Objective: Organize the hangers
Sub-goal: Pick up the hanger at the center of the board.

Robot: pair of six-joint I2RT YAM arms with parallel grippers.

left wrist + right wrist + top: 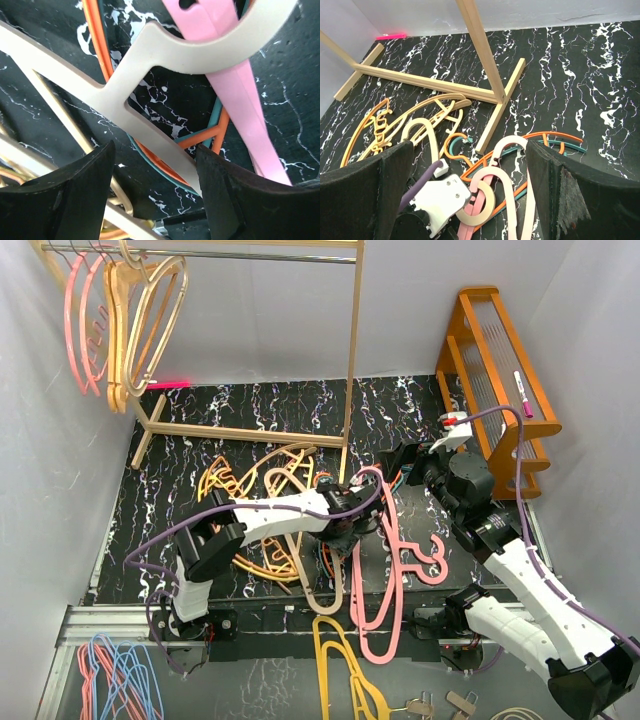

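Observation:
Several hangers lie tangled on the black mat (180, 430): yellow-orange ones (250, 480), a pale tan one (320, 590) and pink ones (395, 580). Pink (85, 320) and tan (150, 320) hangers hang on the rack rail. My left gripper (345, 530) is low over the pile. In the left wrist view it (154, 147) is open, and the pale tan hanger's shoulder bar runs between the jaws above orange (95, 45), teal (150, 162) and pink (240, 100) hangers. My right gripper (395, 462) is open and empty (470, 145), above the pile's orange hanger (555, 135).
The wooden rack (350, 340) stands at the back, its base bars (430, 82) on the mat. An orange wooden stand (500, 370) is at the right. A mustard hanger (345, 670) and a blue-and-pink bunch (115, 675) lie off the mat's front.

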